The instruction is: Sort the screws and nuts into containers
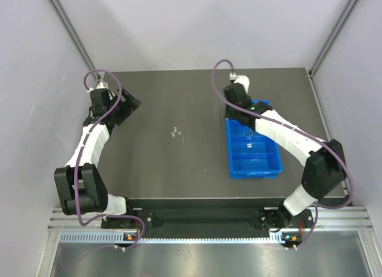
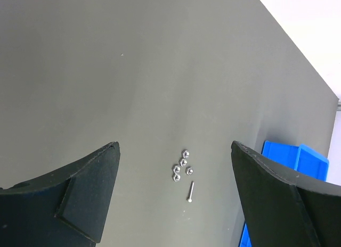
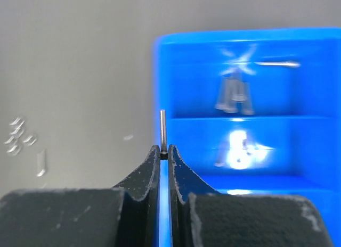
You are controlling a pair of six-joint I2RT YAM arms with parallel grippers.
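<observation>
The bench (image 1: pixel 179 175) is a dark grey matte slab, evenly lit, with a soft sheen. Pale, plain walls (image 1: pixel 179 26) close it in on three sides, and slim metal posts (image 1: pixel 65 26) run up the two far corners. Along the near edge lies an aluminium rail (image 1: pixel 209 220) where both arms are bolted, and a brushed metal sheet (image 1: pixel 209 259) lies in front of it.

On the right half of the bench sits the blue tray (image 1: pixel 273 154), its long side running away from the arms. Near the middle of the bench a small cluster of nuts (image 2: pixel 181 164) lies on the bare surface, with a loose screw (image 2: pixel 190 191) just beside them on the near side.

The left tool (image 2: pixel 175 146) hangs over the far left part of the bench with its fingers spread wide, holding nothing.

The right tool (image 3: pixel 164 149) is over the tray's left rim, fingers pressed together and pinching an upright screw (image 3: pixel 163 130) by its lower end, the shaft standing above the tips. In the wrist view a compartment beyond it holds several sorted screws (image 3: pixel 233 95); glare fills the compartment nearer the tool, so its contents are unclear.
</observation>
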